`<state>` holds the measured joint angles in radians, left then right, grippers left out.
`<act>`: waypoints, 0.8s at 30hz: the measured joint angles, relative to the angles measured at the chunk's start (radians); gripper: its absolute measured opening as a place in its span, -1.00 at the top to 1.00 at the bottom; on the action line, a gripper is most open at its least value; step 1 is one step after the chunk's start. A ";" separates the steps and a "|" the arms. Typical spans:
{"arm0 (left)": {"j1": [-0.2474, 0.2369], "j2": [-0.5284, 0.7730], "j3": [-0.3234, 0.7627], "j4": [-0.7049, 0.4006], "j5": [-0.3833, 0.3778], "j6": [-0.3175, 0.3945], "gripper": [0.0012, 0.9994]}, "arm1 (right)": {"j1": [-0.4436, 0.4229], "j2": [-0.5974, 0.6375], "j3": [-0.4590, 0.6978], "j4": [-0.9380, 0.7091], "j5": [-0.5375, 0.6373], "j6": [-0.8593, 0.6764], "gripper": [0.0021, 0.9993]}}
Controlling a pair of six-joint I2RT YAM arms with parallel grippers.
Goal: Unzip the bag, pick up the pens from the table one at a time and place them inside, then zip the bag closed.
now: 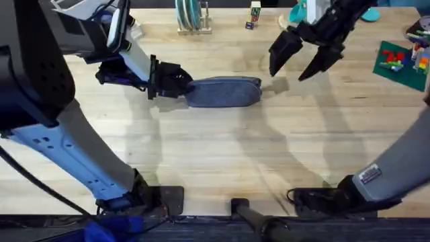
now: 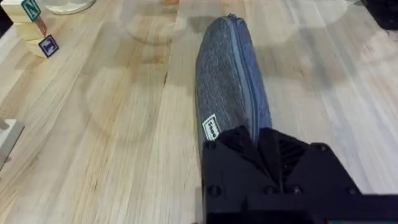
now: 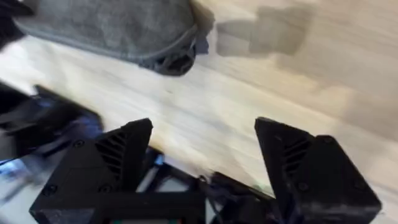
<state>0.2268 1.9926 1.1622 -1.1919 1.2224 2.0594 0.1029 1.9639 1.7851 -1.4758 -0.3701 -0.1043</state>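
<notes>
Left end effector [image 1: 183, 86] clamped closed; right end effector [image 1: 300, 62] raised, fingers spread.

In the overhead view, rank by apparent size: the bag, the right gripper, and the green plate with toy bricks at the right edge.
1. The bag, the longest shape of the three.
2. The right gripper, open; it hangs raised toward the camera, so it looks bigger than it is.
3. The green plate, partly cut off by the edge, so its rank against the gripper is unsure.
</notes>
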 joint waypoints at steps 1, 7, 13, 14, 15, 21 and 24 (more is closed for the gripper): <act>0.000 0.000 0.000 0.000 0.000 0.000 0.92 | 0.020 -0.028 0.000 -0.001 0.034 0.011 -0.99; 0.000 0.000 0.000 0.000 0.000 0.000 0.92 | 0.120 -0.129 0.000 -0.003 0.167 0.082 -0.97; 0.000 0.000 0.000 0.000 -0.003 0.000 0.92 | 0.191 -0.157 0.000 -0.004 0.255 0.127 -0.93; 0.000 0.000 0.000 0.000 -0.003 0.000 0.92 | 0.205 -0.161 0.000 -0.005 0.267 0.129 -0.93; 0.000 0.000 0.000 0.000 -0.005 0.000 0.92 | 0.226 -0.167 0.000 -0.008 0.281 0.132 -0.93; 0.000 0.000 0.000 0.000 -0.007 0.000 0.92 | 0.326 -0.217 0.000 -0.036 0.321 0.143 -0.90; 0.000 0.000 0.000 0.000 -0.007 0.000 0.92 | 0.350 -0.260 -0.017 -0.028 0.336 0.162 -0.90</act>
<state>0.2268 1.9926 1.1622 -1.1923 1.2152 2.0594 0.4528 1.7040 1.7681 -1.5038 -0.0342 0.0579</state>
